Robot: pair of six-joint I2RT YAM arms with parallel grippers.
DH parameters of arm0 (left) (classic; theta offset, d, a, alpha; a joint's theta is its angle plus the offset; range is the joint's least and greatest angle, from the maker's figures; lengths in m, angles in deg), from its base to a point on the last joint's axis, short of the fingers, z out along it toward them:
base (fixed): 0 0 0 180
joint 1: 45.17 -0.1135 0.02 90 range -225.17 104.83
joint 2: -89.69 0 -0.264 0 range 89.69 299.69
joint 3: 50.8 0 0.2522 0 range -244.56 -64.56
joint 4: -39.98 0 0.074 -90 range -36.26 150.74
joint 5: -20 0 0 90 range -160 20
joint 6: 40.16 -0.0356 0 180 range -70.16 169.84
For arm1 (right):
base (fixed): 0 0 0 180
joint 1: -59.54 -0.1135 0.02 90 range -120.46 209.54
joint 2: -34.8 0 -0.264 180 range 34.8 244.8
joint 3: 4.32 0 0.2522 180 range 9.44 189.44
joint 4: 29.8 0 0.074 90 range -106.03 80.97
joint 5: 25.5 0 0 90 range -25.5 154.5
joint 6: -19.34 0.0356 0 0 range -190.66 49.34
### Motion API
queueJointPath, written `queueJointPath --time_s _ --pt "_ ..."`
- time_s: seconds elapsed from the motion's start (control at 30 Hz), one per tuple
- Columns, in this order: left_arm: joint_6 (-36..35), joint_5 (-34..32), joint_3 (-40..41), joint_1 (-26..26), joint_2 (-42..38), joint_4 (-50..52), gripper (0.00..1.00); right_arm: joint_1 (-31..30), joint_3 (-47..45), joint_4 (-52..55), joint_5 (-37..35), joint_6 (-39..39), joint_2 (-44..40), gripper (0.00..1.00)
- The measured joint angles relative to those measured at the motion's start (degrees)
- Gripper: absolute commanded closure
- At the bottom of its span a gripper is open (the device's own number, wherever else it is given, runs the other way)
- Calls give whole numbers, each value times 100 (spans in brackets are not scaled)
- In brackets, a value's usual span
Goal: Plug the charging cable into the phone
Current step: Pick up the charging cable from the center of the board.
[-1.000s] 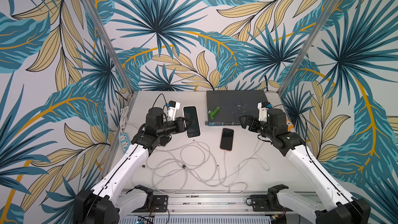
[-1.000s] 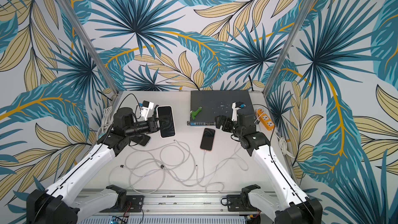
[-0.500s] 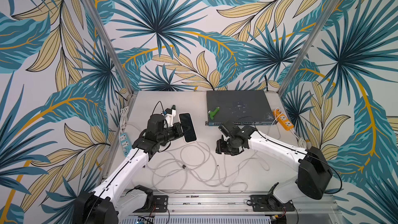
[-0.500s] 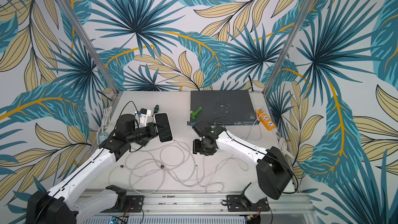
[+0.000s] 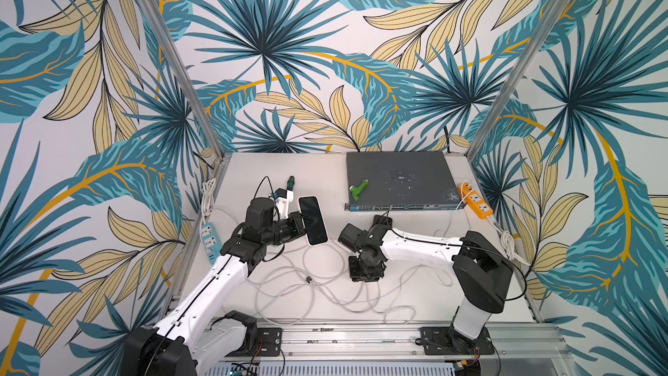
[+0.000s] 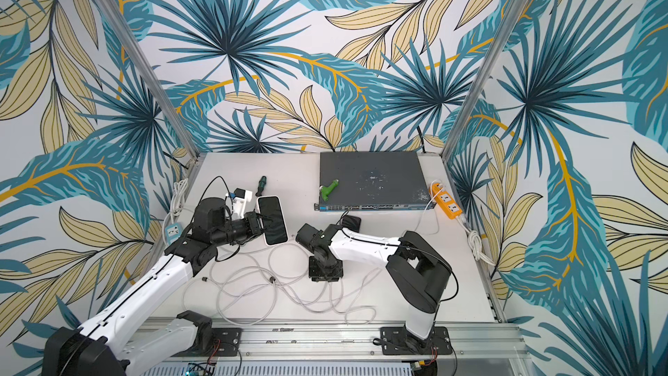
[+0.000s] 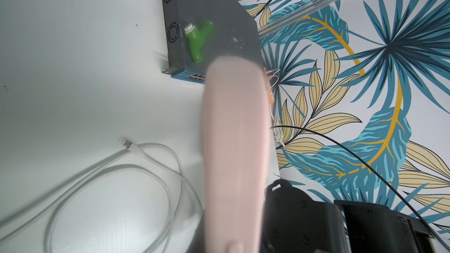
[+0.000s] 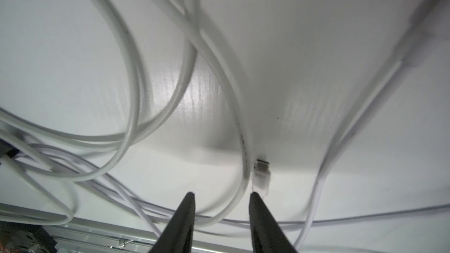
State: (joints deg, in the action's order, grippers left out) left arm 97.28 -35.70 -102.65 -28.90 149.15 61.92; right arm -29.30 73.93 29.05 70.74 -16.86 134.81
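Both top views: left gripper [image 5: 302, 224] is clamped shut on the phone [image 5: 313, 220], screen up, lifted off the table [image 5: 325, 175]. Right gripper [image 5: 365, 273] points straight down into the white charging cable [image 5: 318, 285] loops, well apart from the phone.

Left wrist: blurred pale phone edge [image 7: 233, 142] sticks out ahead of the gripper. A cable end [image 7: 126, 144] lies on the table off to one side.

Right wrist: right gripper [image 8: 222, 195] has its jaws apart and is not gripping. One cable strand [image 8: 243, 156] runs between the fingertips [image 8: 188, 205]. The connector [image 8: 261, 174] sits just past one tip.
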Motion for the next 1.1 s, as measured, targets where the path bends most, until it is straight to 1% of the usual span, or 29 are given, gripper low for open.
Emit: queueJointPath --time_s 0.07,0.17,0.33,0.6,0.87,0.97,1.1 --pt "24 7 111 0 28 -20 100 -28 -111 9 -2 90 -157 66" --pt "39 24 131 0 92 -55 100 -70 -160 20 -22 164 -284 66" --pt "35 26 131 0 103 -120 100 -94 -260 17 -39 201 -291 67" --pt "33 24 131 0 109 -116 100 -118 -667 -22 -195 286 -326 69" --pt "-28 22 131 0 127 -107 100 -120 -621 -116 -229 234 -181 71" --pt "-52 22 131 0 127 -105 100 -120 -542 -131 -243 188 -28 73" --pt "-61 22 131 0 129 -105 100 -118 -542 -195 -240 166 -26 76"
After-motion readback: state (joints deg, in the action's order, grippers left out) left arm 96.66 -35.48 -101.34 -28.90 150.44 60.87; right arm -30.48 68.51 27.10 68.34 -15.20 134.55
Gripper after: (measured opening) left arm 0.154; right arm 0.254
